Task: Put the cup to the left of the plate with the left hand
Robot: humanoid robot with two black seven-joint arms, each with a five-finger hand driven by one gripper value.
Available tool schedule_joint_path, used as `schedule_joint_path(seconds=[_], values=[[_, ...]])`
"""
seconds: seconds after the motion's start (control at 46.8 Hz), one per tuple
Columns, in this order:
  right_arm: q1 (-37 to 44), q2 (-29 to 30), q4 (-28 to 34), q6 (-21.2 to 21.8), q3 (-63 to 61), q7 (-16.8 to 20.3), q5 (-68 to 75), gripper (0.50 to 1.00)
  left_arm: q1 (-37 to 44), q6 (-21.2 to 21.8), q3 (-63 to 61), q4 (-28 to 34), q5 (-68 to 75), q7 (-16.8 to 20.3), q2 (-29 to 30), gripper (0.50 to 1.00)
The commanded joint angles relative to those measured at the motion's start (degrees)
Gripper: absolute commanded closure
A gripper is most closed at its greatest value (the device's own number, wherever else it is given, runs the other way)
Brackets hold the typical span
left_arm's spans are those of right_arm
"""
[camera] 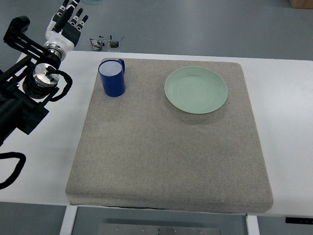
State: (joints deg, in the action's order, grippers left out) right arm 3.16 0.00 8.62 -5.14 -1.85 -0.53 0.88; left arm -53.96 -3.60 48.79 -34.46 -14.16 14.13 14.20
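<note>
No readable text, labels, brands or numbers anywhere

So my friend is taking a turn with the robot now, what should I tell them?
Left hand: up past the table's far left corner, fingers spread, holding nothing. Right hand: not in view.
Blue enamel mug with a white inside: standing upright on the grey felt mat, near its far left corner, handle pointing to the right.
Round pale green plate: on the same mat, to the right of the mug, with a clear gap between them.
Done: the mug already sits left of the plate and the hand is off it.
Left: probably nothing, only check the spot is good enough.
</note>
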Motion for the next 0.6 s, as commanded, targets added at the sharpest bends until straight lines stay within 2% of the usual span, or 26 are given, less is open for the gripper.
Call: schedule_joint_path(seconds=[0.0, 0.299, 0.577], values=[[0.0, 0.0, 0.0, 0.0, 0.0, 0.0, 0.0, 0.566, 0.3, -3.9, -0.1, 1.1, -1.3, -0.4, 0.0, 0.506], [0.0, 0.0, 0.0, 0.0, 0.0, 0.0, 0.0, 0.566, 0.5, -6.9, -0.5, 2.1, -0.4, -0.3, 0.0, 0.506], [0.0, 0.0, 0.0, 0.0, 0.0, 0.0, 0.0, 0.566, 0.5, -7.1, -1.2, 2.3, -0.3, -0.3, 0.0, 0.506]])
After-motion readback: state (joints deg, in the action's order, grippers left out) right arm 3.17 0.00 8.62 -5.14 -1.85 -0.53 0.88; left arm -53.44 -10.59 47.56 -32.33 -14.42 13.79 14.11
